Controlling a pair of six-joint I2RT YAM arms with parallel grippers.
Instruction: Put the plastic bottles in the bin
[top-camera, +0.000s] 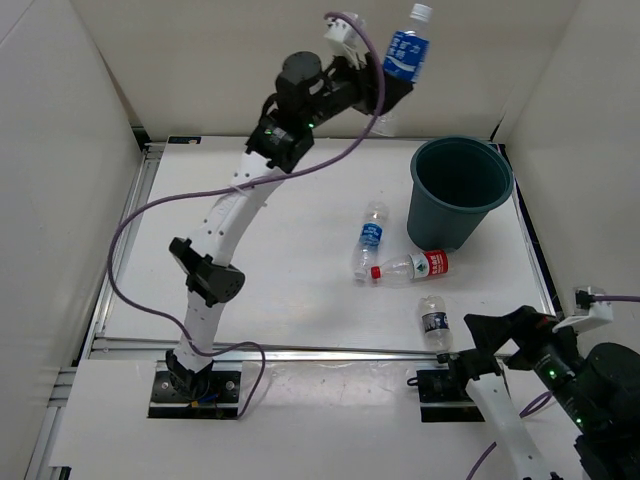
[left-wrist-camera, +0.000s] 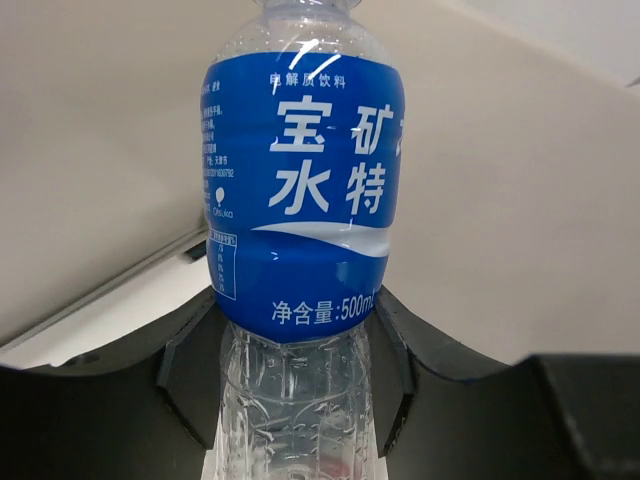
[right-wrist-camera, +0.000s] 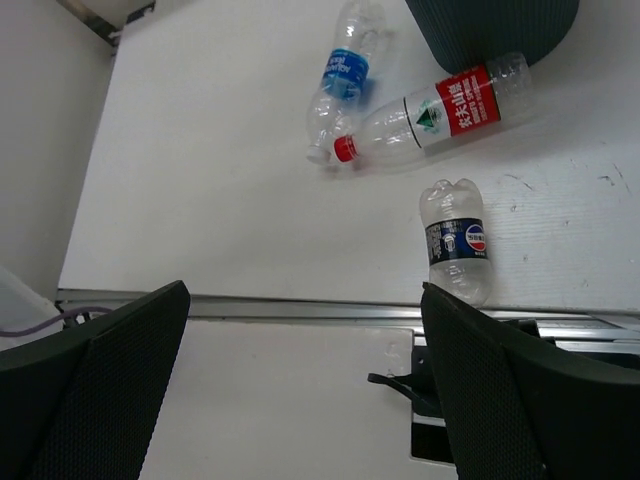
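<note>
— Where was the left gripper (top-camera: 393, 88)?
— High up, left of the bin (top-camera: 450, 225), clamped on a blue-label bottle (top-camera: 405, 52), cap up.
— And the rest?
— The second blue-label bottle (top-camera: 370, 238) lay left of the bin, the red-label bottle (top-camera: 415, 267) just beside its base, and the dark-label bottle (top-camera: 434, 322) nearer the arms. The right gripper (right-wrist-camera: 305, 300) had its fingers wide apart

The bin (top-camera: 445, 228) is open to approach from above; three lying bottles (top-camera: 412, 267) cluster off its near-left side.
</note>
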